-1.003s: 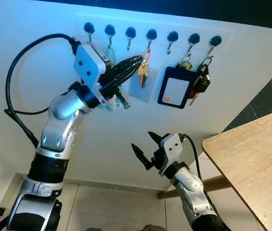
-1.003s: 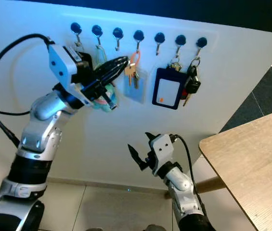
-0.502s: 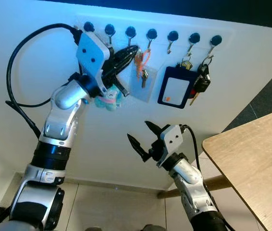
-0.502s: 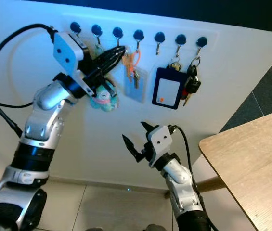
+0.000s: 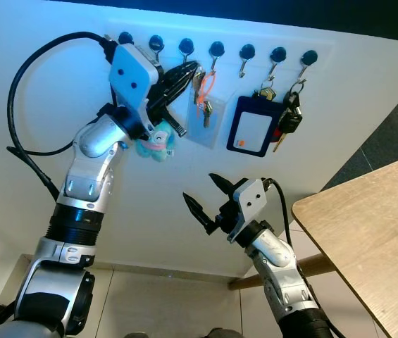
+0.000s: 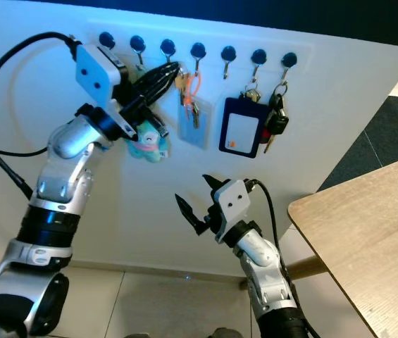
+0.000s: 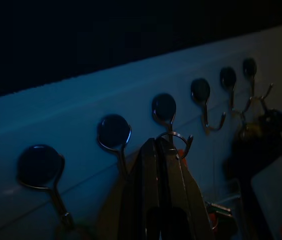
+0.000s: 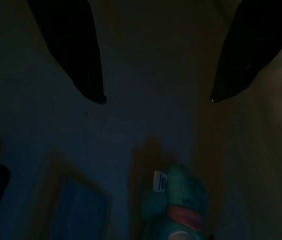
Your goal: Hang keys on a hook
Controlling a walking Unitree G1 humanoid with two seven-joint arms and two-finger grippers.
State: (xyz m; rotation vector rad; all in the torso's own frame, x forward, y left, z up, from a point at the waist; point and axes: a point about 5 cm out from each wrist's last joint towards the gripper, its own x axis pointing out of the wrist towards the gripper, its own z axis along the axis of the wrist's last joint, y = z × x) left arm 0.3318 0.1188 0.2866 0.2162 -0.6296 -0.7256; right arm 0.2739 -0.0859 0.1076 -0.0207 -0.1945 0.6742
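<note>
My left gripper point(image 5: 193, 69) is clamped on the keys point(image 5: 200, 95), their ring at the third hook point(image 5: 185, 49) along the wall rack's point(image 5: 325, 51) top edge. No writing is legible anywhere. My right gripper point(image 5: 205, 196) hangs spread apart below, off the wall, near the desk point(image 5: 368, 239) corner.

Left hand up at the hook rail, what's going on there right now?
The left hand is raised to the white wall's row of hooks, shut on a bunch of keys, its tips at the third hook from the left. A teal plush charm hangs just below it. The right hand hovers open lower down, holding nothing.
</note>
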